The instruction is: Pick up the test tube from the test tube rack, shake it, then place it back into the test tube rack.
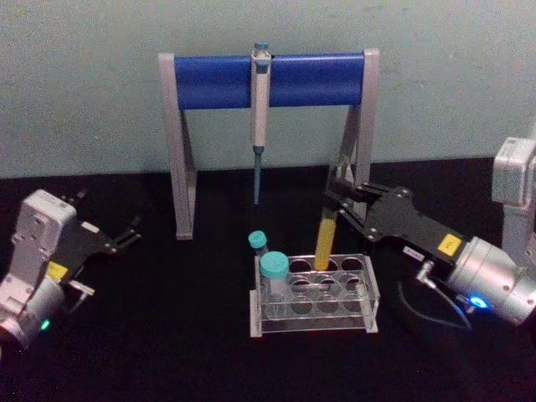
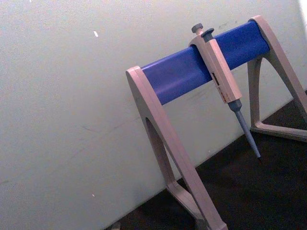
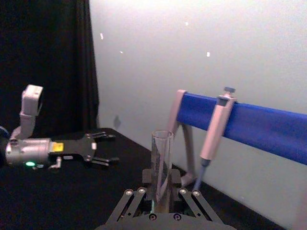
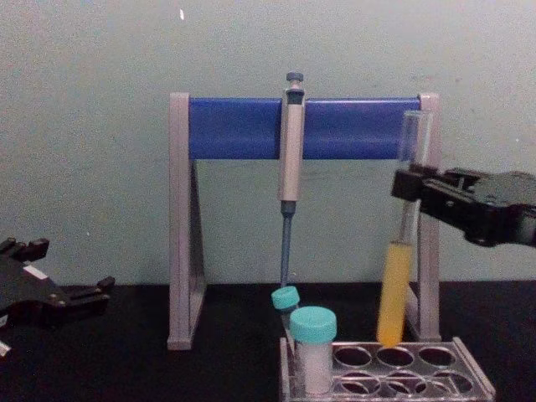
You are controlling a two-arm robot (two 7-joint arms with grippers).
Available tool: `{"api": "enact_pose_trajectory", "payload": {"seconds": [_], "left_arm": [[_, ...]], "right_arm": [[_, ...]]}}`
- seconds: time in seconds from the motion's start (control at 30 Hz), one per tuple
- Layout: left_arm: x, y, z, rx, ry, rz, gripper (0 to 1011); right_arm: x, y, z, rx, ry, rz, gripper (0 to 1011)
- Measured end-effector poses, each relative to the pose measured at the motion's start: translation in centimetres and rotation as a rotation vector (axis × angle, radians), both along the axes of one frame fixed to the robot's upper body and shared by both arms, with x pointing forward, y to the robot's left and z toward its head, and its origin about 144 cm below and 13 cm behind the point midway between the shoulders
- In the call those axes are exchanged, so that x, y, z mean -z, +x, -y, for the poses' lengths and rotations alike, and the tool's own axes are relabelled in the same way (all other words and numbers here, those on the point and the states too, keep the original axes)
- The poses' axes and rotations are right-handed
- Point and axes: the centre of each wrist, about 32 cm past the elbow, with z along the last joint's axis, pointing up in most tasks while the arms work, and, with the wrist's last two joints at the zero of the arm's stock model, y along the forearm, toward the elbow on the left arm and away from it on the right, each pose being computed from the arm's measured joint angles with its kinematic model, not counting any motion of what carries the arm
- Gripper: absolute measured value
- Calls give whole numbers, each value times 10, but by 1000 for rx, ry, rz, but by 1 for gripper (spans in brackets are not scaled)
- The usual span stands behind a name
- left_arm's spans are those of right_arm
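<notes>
Head view: the right tool (image 1: 337,203) pinches the test tube (image 1: 325,239) high up, and its round bottom is right at a back hole of the test tube rack (image 1: 316,323). The left tool (image 1: 126,237) is wide open, far off to the left. Left wrist view: a pipette (image 2: 221,74) hangs on its stand (image 2: 177,76). Right wrist view: the tube stands straight. Chest view: yellow liquid fills its lower part.

black table (image 1: 167,335) | test tube rack (image 1: 335,311) | pipette stand (image 1: 218,81) (behind rack)
</notes>
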Motion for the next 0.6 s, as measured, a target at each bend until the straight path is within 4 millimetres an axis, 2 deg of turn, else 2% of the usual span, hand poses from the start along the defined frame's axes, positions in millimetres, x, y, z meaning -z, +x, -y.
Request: {"api": "enact_pose_trajectory", "payload": {"seconds": [0.23, 0.6], "left_arm": [[0, 0, 0, 0, 0, 0, 1001], [0, 0, 0, 0, 0, 0, 1001]], "right_arm": [[0, 14, -10, -18, 33, 22, 228], [-3, 23, -9, 21, 37, 56, 228]]}}
